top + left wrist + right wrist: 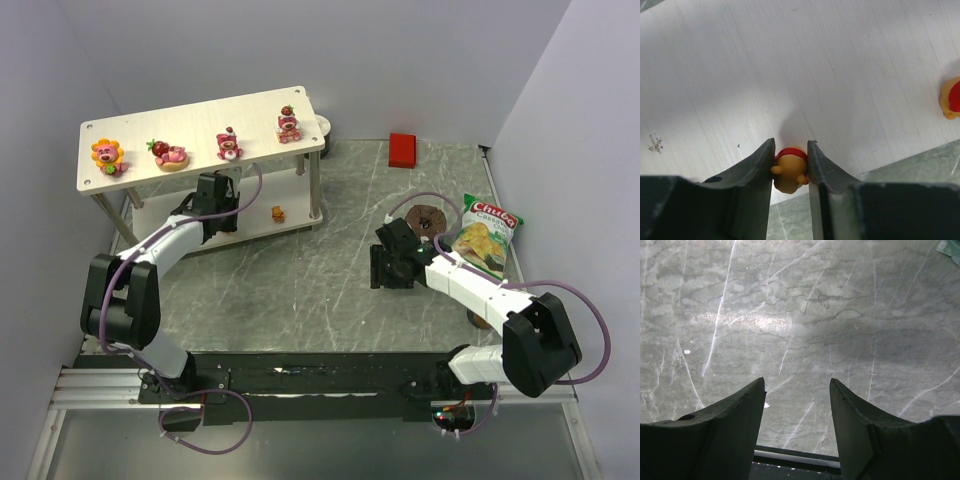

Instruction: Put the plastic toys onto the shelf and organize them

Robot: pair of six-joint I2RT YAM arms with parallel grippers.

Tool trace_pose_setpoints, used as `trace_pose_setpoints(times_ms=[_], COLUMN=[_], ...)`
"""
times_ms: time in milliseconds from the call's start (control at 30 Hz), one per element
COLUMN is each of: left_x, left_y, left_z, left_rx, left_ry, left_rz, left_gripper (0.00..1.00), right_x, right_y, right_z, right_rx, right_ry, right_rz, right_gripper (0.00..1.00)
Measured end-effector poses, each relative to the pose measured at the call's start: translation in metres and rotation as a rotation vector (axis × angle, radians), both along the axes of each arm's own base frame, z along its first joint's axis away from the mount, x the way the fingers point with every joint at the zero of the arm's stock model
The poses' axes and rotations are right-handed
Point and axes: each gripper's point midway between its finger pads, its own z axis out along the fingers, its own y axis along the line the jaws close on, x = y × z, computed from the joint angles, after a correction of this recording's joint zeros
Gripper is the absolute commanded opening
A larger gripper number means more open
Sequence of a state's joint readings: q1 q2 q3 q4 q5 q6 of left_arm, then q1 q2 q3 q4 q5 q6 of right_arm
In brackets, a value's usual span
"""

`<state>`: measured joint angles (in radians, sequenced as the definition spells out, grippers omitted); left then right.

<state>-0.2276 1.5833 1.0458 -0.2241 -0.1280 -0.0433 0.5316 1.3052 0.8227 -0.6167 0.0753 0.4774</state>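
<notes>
The shelf [200,125] stands at the back left. Its top board carries an orange-yellow flower-faced toy [107,154] and three pink-red strawberry bears [170,154] [229,144] [288,124]. My left gripper [228,178] reaches in at the lower board [790,60]. In the left wrist view this gripper [791,150] is shut on a small orange bear [789,172] in a red shirt, at the board's near edge. Another small orange bear [951,97] [278,213] stands further right on that board. My right gripper [385,268] [797,387] hangs open over the marble table, holding nothing.
A red block [402,149] lies at the back of the table. A brown cylinder [428,218] and a green chips bag [485,235] sit beside the right arm. A white round object [322,127] stands behind the shelf's right end. Walls close in on both sides.
</notes>
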Motion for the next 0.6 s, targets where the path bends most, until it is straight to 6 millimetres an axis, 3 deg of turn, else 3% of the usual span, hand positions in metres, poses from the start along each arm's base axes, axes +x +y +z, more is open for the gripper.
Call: trace_pose_setpoints(times_ms=[100, 600], left_x=[0.0, 0.002], left_y=[0.002, 0.015], left_z=[0.0, -0.001], left_rx=[-0.002, -0.12], left_ry=[0.007, 0.02], left_rz=[0.029, 0.387], left_gripper=[0.25, 0.28], right_x=[0.0, 0.0], right_y=[0.0, 0.0], right_z=[0.0, 0.0], right_rx=[0.0, 0.002], right_ry=[0.0, 0.0], right_rz=[0.0, 0.001], right_gripper=[0.62, 0.61])
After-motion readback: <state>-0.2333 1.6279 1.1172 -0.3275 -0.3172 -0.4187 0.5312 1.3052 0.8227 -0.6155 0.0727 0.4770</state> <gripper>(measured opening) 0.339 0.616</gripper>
